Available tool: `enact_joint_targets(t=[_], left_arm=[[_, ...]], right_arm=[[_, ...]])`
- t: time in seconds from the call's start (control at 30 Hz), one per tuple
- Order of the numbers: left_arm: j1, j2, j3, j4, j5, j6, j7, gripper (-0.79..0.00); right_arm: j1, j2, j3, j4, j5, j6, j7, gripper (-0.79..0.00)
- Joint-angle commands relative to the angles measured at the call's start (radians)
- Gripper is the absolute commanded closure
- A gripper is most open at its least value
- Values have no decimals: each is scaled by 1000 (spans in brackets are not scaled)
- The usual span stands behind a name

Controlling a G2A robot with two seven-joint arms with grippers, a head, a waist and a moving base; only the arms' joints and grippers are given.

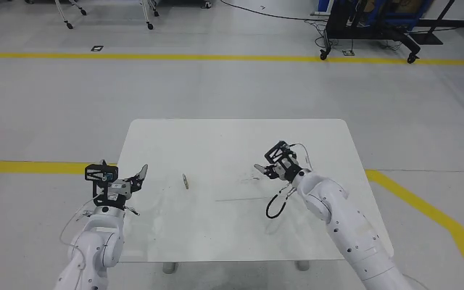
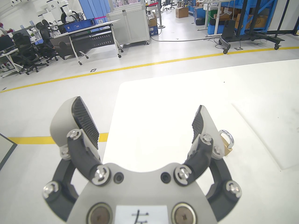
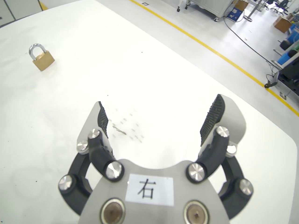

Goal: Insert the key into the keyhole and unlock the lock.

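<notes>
Left gripper [image 2: 140,108] and right gripper [image 3: 158,103] are hanging open, empty, at table [image 3: 144,54]. Lock [image 3: 43,59] is sitting shut btwn them, nearer left. Key: can't tell where. Nothing's done yet; grasping, inserting, turning all remaining.

2 white arms [image 1: 341,210], the right with a black cable [image 1: 267,209]. Left gripper [image 2: 139,108] and right gripper [image 3: 158,103]: grey plates [image 2: 140,187], black ribbed pads [image 2: 84,120], silver screws [image 2: 100,173], white labels [image 3: 149,188].
</notes>
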Motion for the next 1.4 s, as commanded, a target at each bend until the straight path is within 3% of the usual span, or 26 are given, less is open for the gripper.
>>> enact_joint_targets(t=[0.0, 0.3, 0.37, 0.6, 0.67, 0.87, 0.97, 1.1, 1.37], left_arm=[[0, 0, 0, 0, 0, 0, 0, -785], [0, 0, 0, 0, 0, 0, 0, -785], [0, 0, 0, 0, 0, 0, 0, -785], [0, 0, 0, 0, 0, 0, 0, -785], [0, 0, 0, 0, 0, 0, 0, -785], [0, 0, 0, 0, 0, 0, 0, -785], [0, 0, 0, 0, 0, 0, 0, -785], [0, 0, 0, 0, 0, 0, 0, -785], [0, 0, 0, 0, 0, 0, 0, -785]], right_arm=[[21, -2, -1, 24, 5, 10, 6, -785], [21, -2, 9, 23, -2, 32, -3, -785], [24, -1, 17, 39, 29, -2, -14, -785], [164, 24, 64, 306, 225, -623, -81, -785], [222, 23, 38, 383, 209, -708, -47, -668], [328, 17, -140, 457, 90, -708, -38, -662], [368, 12, -199, 494, 28, -708, -69, -486], [406, 7, -246, 536, -40, -708, -115, -320], [446, -9, -316, 567, -145, -663, -129, -369]])
